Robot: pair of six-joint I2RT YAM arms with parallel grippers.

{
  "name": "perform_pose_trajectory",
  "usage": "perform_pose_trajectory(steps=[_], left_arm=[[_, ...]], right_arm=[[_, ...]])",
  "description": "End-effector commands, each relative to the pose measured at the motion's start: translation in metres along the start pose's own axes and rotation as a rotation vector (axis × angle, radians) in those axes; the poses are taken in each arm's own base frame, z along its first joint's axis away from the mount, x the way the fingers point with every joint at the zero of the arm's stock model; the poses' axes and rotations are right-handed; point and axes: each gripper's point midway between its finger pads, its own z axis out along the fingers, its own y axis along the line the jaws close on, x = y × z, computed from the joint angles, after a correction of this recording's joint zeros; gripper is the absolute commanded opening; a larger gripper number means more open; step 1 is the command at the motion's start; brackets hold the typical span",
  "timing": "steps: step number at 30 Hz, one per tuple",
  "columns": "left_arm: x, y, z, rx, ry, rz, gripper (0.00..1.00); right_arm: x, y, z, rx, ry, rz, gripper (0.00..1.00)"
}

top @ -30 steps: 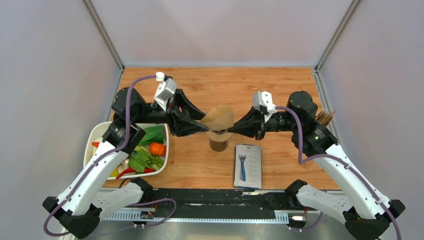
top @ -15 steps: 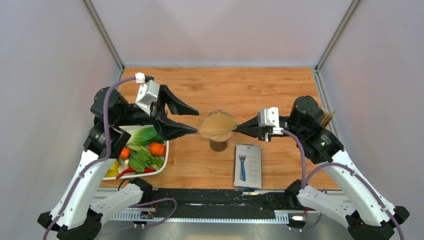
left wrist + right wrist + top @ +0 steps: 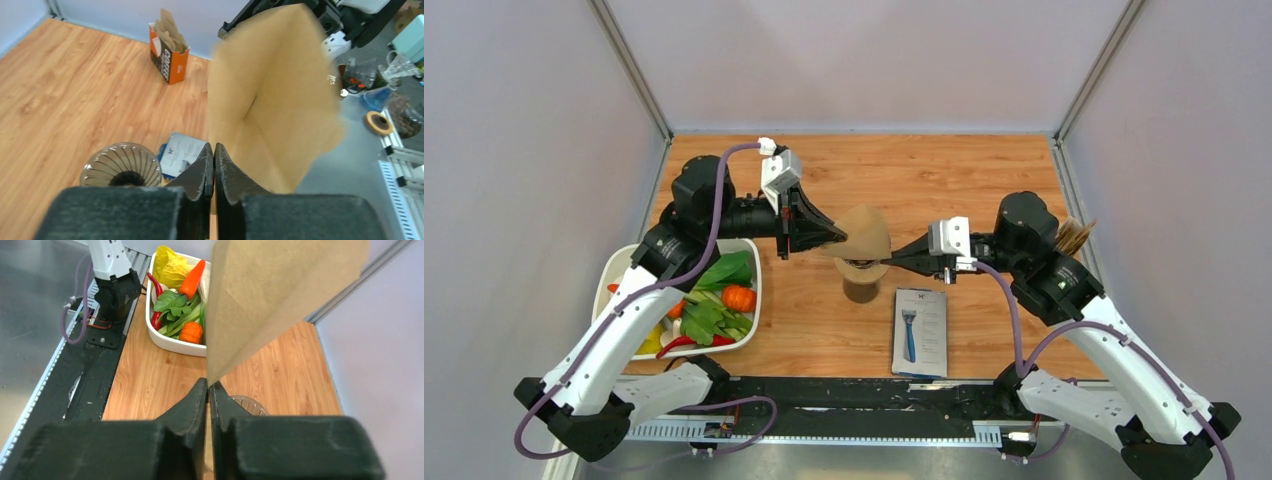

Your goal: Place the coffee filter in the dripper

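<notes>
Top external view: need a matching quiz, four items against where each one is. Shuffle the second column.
Items:
1. coffee filter
2. dripper
3. vegetable tray
4. razor pack

Places:
a. far left of the scene
b. lifted in the air, over the dripper
c. lying flat, right of the dripper
d. standing upright at centre

Pairs: 1-b, 2-d, 3-a, 4-c
</notes>
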Motion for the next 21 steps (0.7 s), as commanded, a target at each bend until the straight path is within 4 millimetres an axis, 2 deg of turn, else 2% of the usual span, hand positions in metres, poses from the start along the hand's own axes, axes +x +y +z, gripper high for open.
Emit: perform_pose_trajectory(steps=[1,3,4,5,6,7,8,12,16,21], left_arm=[[-0.014,0.0,-0.001,-0.021,-0.015,0.0,0.01],[-0.011,0.009,-0.001,-0.072,0.026,-0.04,0.0],[-0.004,0.025,0.004,-0.126,0.063,-0.07,0.0],[-0.003,0.025,-0.001,-0.151,0.113,-0.085,0.0],[0.019,0.04,0.001,-0.2,0.212,-0.165,0.0],[0.009,0.043,-0.001,-0.217,0.22,-0.135,0.0],[0.029,0.055,0.0,-0.255,0.304,-0.195,0.0],[0.035,0.079,-0.002,-0.352,0.375,-0.19,0.0],[0.039,0.094,-0.001,-0.398,0.422,-0.196,0.0],[0.054,0.111,0.001,-0.434,0.473,-0.2,0.0]], right_arm=[[0.01,-0.017,0.001,0.088,0.046,0.026,0.22],[0.015,-0.019,-0.002,0.123,0.068,0.07,0.45],[0.018,-0.02,-0.003,0.14,0.076,0.09,0.58],[0.02,-0.02,-0.006,0.156,0.082,0.108,0.69],[0.022,-0.022,-0.009,0.176,0.088,0.126,0.75],[0.024,-0.024,-0.012,0.192,0.095,0.147,0.79],[0.027,-0.027,-0.016,0.212,0.101,0.167,0.82],[0.037,-0.04,-0.036,0.27,0.117,0.248,0.86],[0.045,-0.058,-0.054,0.328,0.116,0.348,0.87],[0.054,-0.078,-0.064,0.357,0.099,0.52,0.87]])
